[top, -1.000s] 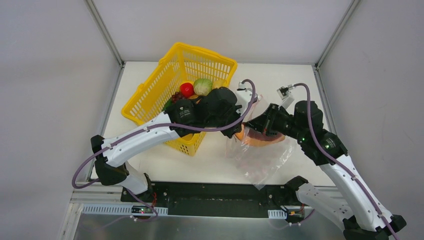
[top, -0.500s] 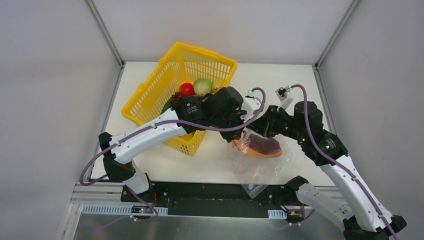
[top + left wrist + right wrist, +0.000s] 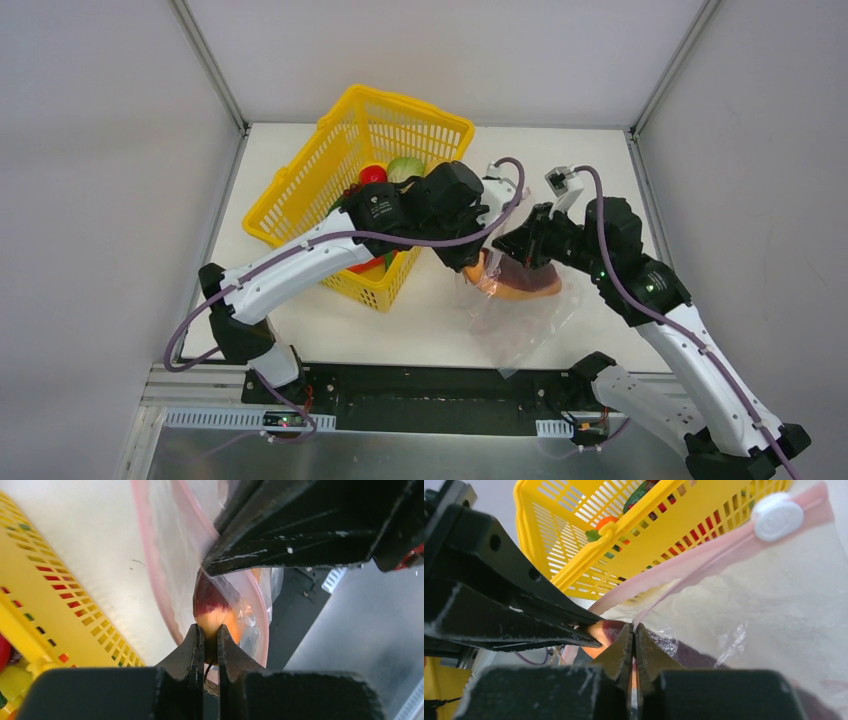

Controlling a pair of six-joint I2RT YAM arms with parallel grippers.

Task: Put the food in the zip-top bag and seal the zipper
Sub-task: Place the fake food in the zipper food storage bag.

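A white table [image 3: 430, 325] is sitting between plain grey walls. A yellow basket [image 3: 300, 190] is lying toward ten o'clock, holding a red tomato [image 3: 372, 174] and a green cabbage [image 3: 405, 168]. Toward three o'clock the zip-top bag [image 3: 520, 320] is hanging limp, with the melon slice [image 3: 525, 283] resting in its mouth. The left gripper [image 3: 210, 635] is pinching the slice's tip — fingers almost together. The right gripper [image 3: 633, 630] is clamping fully closed on the bag's mouth edge, at the pink zipper [image 3: 704, 550].
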